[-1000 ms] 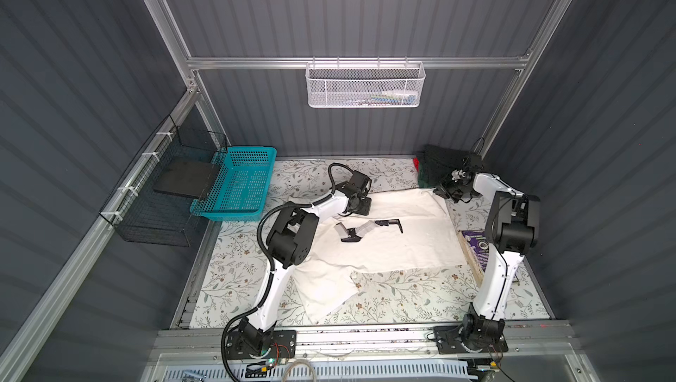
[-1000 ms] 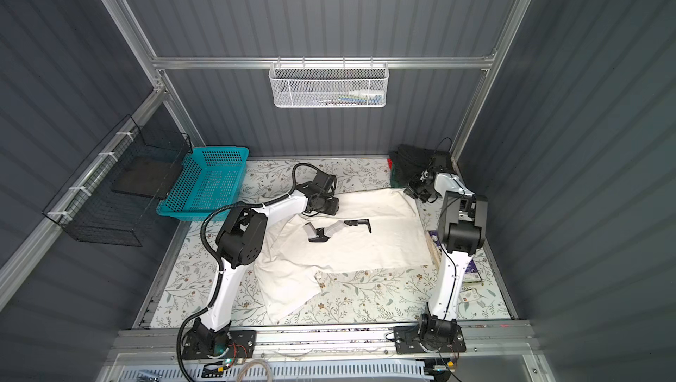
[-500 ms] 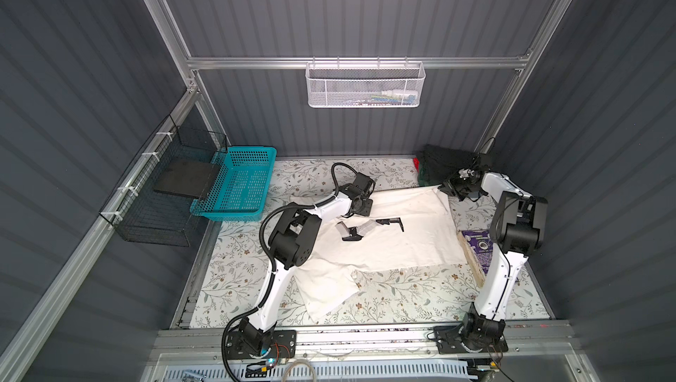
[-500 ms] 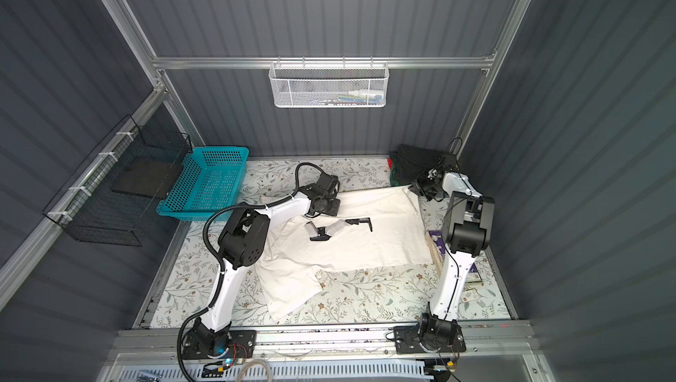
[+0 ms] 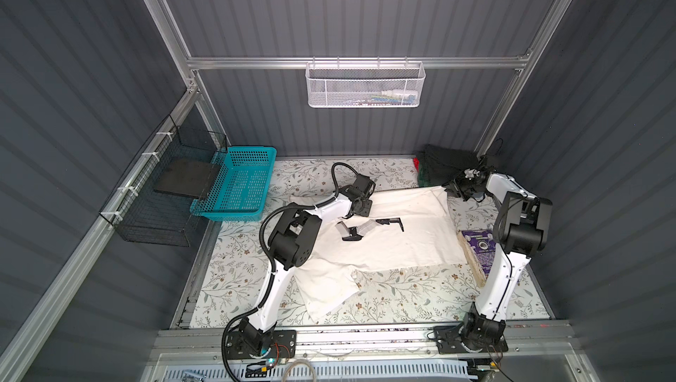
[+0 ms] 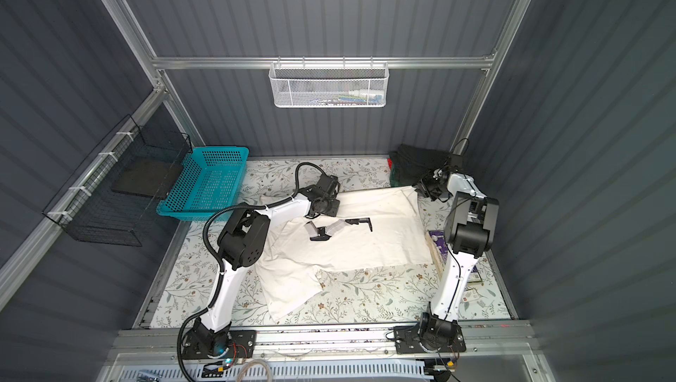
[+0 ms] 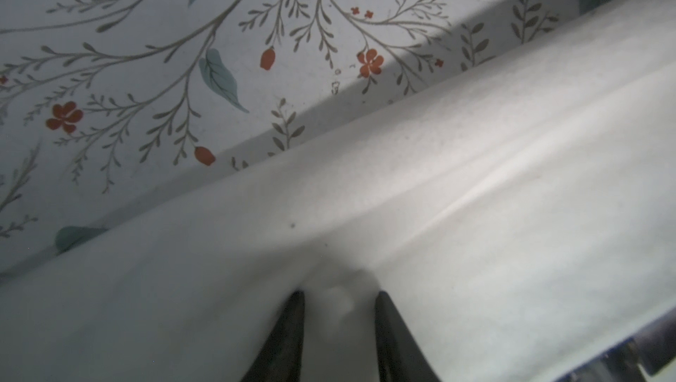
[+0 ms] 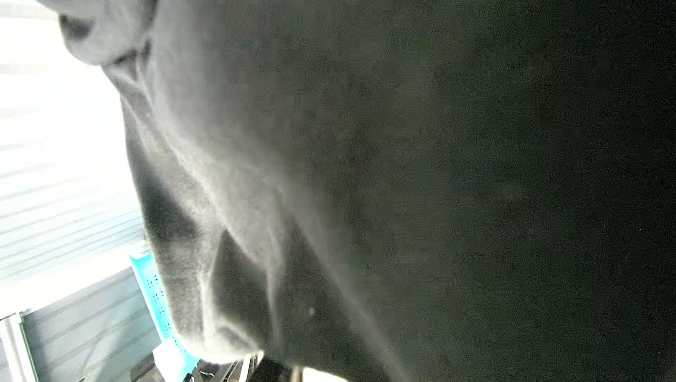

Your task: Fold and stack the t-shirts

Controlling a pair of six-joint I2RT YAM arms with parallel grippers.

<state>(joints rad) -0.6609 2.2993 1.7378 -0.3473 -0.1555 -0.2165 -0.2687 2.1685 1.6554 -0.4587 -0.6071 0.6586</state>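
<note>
— Tension first: how do we carry this fold cleanly?
— We should raise both ends of the edge level and together. Our left gripper [image 7: 338, 299] stands narrow, pinching a pucker of the off-white t-shirt [image 5: 402, 241]. Our right gripper [image 5: 453, 190] sits at the corner farthest from the teal basket [image 5: 250, 150], cloth over its camera, so we cannot tell its jaws.
— And the shirt?
— Flat beside the basket, black-and-grey print up, one flap loose; dark folded shirts [image 5: 444, 162] lie beyond it.

Two robot arms [image 5: 289, 237] [image 5: 519, 230], one off-white t-shirt [image 5: 402, 245], one dark shirt stack [image 5: 442, 164] far right, three baskets [image 5: 252, 149] [image 5: 365, 87] [image 5: 153, 223], one purple box [image 5: 479, 248].
</note>
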